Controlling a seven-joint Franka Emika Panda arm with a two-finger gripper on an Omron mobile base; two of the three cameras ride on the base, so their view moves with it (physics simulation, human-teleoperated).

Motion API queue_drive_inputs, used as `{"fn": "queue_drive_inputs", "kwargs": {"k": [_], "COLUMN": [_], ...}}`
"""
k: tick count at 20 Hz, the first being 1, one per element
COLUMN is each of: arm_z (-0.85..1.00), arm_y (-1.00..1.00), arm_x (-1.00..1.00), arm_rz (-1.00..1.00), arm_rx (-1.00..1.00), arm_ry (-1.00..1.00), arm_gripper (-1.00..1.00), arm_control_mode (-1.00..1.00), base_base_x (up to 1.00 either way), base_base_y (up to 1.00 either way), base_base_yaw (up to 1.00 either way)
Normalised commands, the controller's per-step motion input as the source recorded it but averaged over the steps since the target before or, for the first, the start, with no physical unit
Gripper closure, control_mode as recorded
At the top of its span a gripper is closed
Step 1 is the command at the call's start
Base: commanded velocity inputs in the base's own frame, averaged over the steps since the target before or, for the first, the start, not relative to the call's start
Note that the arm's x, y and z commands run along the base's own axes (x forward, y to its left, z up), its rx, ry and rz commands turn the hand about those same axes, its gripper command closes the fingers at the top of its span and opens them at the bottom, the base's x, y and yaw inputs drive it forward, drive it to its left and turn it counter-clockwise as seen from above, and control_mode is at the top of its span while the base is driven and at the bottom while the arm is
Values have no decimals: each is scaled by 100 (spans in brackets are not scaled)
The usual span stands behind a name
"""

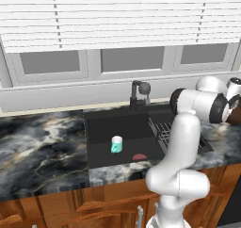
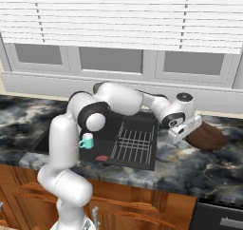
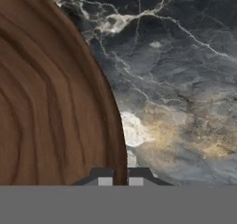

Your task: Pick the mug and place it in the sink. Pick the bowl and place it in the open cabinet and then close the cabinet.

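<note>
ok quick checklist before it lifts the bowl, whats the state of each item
1. Mug in the sink: ok, upright on the basin floor.
2. Pincer shut on the bowl rim: ok, fingertips straddle the edge.
3. Bowl on the counter right of the sink: ok.
4. Bowl holds nothing: ok in the part seen in the hand view.
5. Open cabinet reachable: cannot tell.

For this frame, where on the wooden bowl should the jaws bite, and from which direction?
On the thin rim of the bowl, coming down from above with one jaw inside and one outside. The bowl is wide and shallow, too broad to span, and sits upright on the marble counter. The gripper is shut on that rim, at the sink-side edge in the right base view.
</note>
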Motion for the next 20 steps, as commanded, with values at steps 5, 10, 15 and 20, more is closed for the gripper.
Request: {"fn": "queue_drive_inputs", "kwargs": {"k": [5, 10, 15, 20], "arm_z": [76, 71, 78, 60], "arm_y": [26, 48, 37, 36], "arm_x": [-27, -31, -16, -15], "arm_rz": [17, 20, 18, 3], "arm_rx": [-2, -3, -4, -10], "arm_ry": [-14, -13, -9, 0], "arm_gripper": [100, 100, 100, 100], "arm_control_mode": [-100, -100, -100, -100], "base_base_x": [0, 0, 0, 0], "base_base_y": [0, 0, 0, 0], "base_base_yaw": [0, 0, 0, 0]}}
